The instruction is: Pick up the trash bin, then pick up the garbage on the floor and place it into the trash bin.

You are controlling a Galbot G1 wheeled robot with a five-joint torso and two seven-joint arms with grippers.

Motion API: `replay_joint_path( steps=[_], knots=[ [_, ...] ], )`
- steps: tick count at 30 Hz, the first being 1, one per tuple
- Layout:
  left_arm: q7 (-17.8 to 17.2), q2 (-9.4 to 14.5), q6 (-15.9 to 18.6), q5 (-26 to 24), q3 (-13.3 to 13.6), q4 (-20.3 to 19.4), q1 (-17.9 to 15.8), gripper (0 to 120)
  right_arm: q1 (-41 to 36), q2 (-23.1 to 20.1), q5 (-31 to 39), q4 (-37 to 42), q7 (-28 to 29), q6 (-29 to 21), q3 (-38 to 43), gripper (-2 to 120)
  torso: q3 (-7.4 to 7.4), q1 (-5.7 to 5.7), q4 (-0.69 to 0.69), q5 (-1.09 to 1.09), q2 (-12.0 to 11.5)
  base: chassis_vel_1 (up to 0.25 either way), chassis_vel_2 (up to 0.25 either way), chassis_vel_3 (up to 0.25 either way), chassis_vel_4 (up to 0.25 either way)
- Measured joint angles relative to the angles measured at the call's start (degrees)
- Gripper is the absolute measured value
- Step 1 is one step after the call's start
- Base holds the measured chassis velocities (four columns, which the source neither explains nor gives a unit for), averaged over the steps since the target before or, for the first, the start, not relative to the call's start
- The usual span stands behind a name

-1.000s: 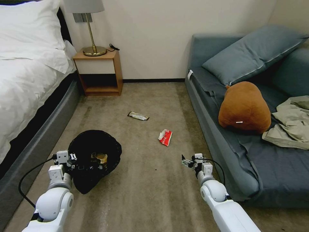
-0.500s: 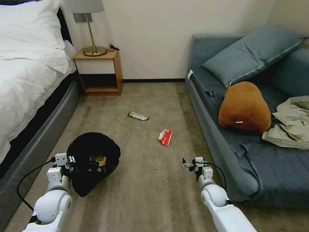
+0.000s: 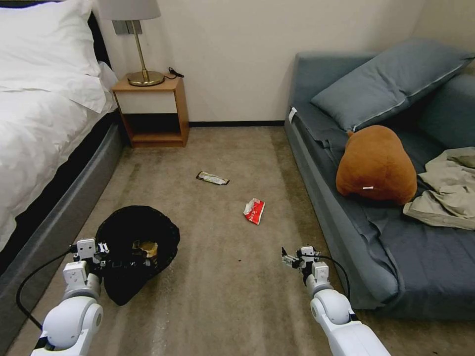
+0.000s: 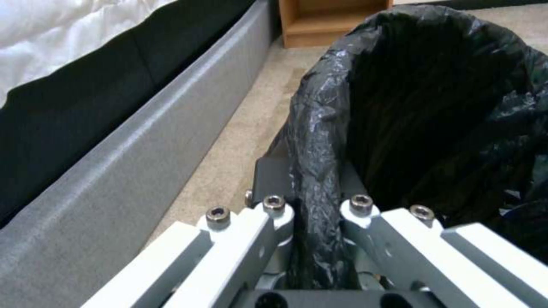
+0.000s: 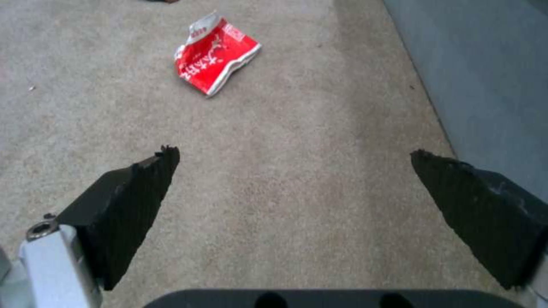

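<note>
Head view: L claw (image 3: 116, 261) clamped on near rim of bin (image 3: 136, 247), round, black, crinkly bag liner folded over rim. Bin sits low over the carpet beside the bed (image 3: 34, 128), tilted toward robot; brown crumpled paper (image 3: 147, 246) inside. R claw (image 3: 292, 258) low over carpet near sofa (image 3: 346, 232), nothing in it. Red-white packet (image 3: 254, 210) flat on carpet ahead of R claw, well apart. Pale, dark-ended flat wrapper (image 3: 212, 178) farther off, mid-floor.

L wrist view: jaws pinch the bag-covered rim (image 4: 317, 171); film glossy, wrinkled, slippery-looking.

R wrist view: ribbed black pads (image 5: 143, 188) spread wide; packet (image 5: 214, 53) creased, thin, lies flat on short-pile carpet.

Risks (judgement): rim grip on slick film could slide, bin tips, paper spills. Thin flat packet gives pads little edge; may skid on carpet or get missed.
</note>
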Motion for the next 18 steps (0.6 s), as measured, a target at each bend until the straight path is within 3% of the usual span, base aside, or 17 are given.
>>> replay_joint_path(
  steps=[18],
  knots=[
    [0.16,1.03,-0.39,-0.81,-0.44,0.08,0.26,4,-1.15,1.27,-2.06,-0.96,-0.13,0.94,0.62,100,0.00,0.00,0.00,0.00,0.00,-0.024,0.024,0.025,-0.022]
  ],
)
